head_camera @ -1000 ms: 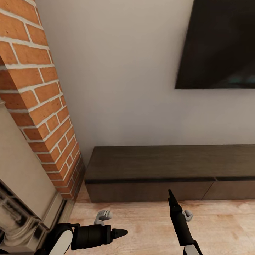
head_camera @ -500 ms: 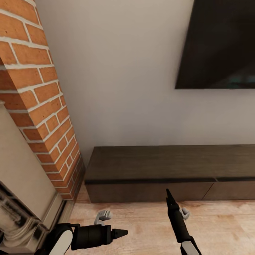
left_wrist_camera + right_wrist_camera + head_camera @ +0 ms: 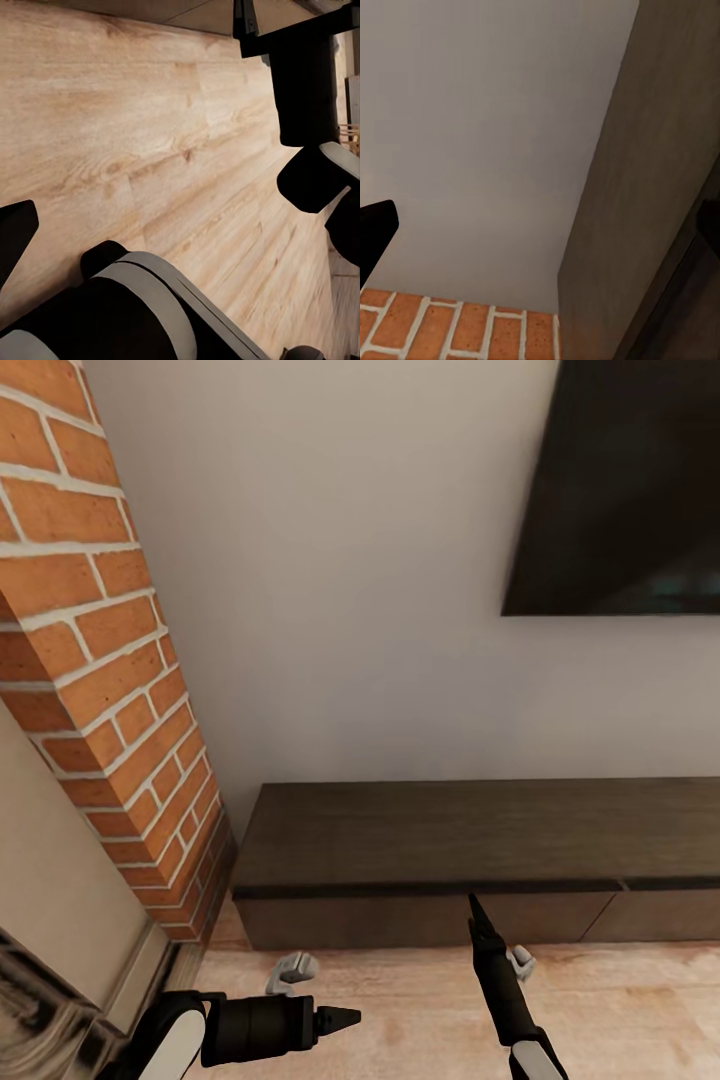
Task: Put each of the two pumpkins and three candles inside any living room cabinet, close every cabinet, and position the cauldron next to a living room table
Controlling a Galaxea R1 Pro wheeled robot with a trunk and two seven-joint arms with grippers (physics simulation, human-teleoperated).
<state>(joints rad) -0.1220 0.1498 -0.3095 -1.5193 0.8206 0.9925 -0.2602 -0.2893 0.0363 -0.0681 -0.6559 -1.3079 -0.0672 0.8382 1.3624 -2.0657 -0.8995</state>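
The cabinet (image 3: 440, 835), a long low dark brown unit, runs along the white wall with its drawer fronts (image 3: 420, 918) flush and shut. My right gripper (image 3: 478, 912) points up at the top edge of a drawer front, its tip overlapping it in the view, open and empty. The right wrist view looks along the cabinet (image 3: 660, 187) top toward the wall, with one black fingertip (image 3: 375, 229) at each side edge. My left gripper (image 3: 345, 1017) hangs low over the wooden floor, pointing right, open and empty. Pumpkins, candles, cauldron and table are out of view.
A red brick fireplace column (image 3: 110, 660) with a pale surround (image 3: 60, 880) stands close on the left. A dark TV (image 3: 630, 490) hangs on the wall above the cabinet. Light wooden floor (image 3: 400, 1010) lies between me and the cabinet.
The right gripper rose a little toward the drawer front. The whole view then shifted, so the camera moved; the fireplace slid left and the cabinet sits slightly lower in the picture.
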